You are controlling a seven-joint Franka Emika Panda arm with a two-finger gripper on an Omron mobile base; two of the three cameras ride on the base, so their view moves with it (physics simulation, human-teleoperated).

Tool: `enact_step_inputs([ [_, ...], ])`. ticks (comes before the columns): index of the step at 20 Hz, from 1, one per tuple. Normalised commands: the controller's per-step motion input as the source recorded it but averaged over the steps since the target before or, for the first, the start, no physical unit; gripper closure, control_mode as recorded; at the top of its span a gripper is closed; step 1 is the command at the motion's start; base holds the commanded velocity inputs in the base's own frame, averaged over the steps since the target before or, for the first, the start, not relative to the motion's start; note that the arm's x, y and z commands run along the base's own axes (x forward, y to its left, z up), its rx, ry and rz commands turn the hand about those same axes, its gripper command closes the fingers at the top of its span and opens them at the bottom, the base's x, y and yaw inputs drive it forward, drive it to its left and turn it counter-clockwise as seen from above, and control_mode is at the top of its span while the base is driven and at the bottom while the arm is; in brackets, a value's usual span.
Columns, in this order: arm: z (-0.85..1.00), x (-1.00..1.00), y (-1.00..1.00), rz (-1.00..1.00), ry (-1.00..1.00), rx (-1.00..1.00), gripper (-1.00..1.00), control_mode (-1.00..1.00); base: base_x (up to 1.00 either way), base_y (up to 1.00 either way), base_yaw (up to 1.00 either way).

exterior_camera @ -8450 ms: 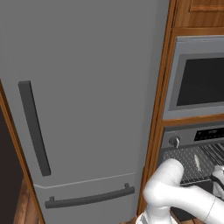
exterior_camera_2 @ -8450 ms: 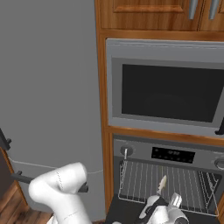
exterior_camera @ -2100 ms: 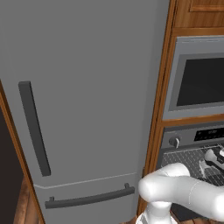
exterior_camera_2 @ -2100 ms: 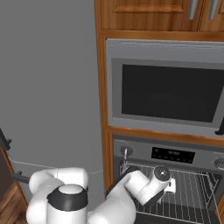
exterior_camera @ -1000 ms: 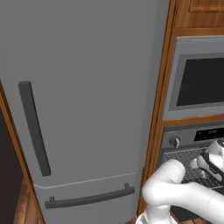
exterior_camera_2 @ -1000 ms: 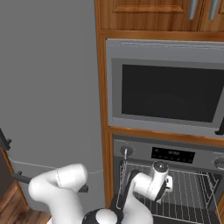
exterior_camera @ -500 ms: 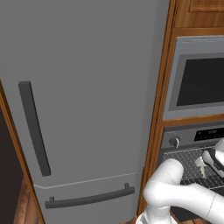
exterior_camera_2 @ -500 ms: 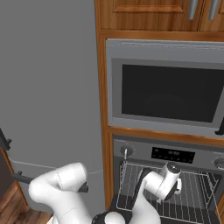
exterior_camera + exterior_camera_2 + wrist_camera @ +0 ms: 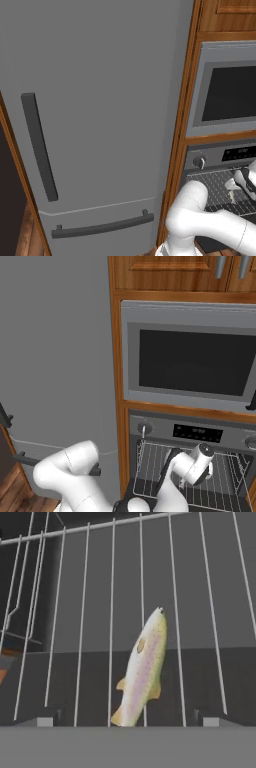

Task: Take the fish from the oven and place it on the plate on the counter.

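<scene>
Fish (image 9: 142, 669) tail is cut off behind the lower band; it lies on the oven (image 9: 200, 456) wire rack (image 9: 100, 587). Gripper (image 9: 125, 719) jaws spread wide, empty. Display digits unreadable.

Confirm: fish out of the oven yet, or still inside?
Still inside. The fish lies flat on the oven's wire rack, jaws open and apart from it.

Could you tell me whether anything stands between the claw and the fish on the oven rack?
Nothing visible does. In the hand view the fish lies on the wire rack of the oven, straight ahead of the open claw, with no object between the fingertips and it.
</scene>
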Motion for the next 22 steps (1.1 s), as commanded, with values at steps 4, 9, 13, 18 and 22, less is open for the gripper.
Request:
enact_step_inputs([
  [4, -0.28, 0.22, 0.00, 0.00, 0.00, 0.00, -1.00, -1.00, 0.00, 0.00, 0.00],
  [9, -0.40, 0.17, 0.00, 0.00, 0.01, 0.00, -1.00, -1.00, 0.00, 0.00, 0.00],
  [13, -0.34, 0.12, 0.00, 0.00, 0.01, 0.00, -1.00, -1.00, 0.00, 0.00, 0.00],
  [18, -0.32, 0.08, 0.00, 0.00, 0.02, 0.00, -1.00, -1.00, 0.00, 0.00, 0.00],
  [22, -0.32, 0.02, 0.00, 0.00, 0.03, 0.00, -1.00, -1.00, 0.00, 0.00, 0.00],
])
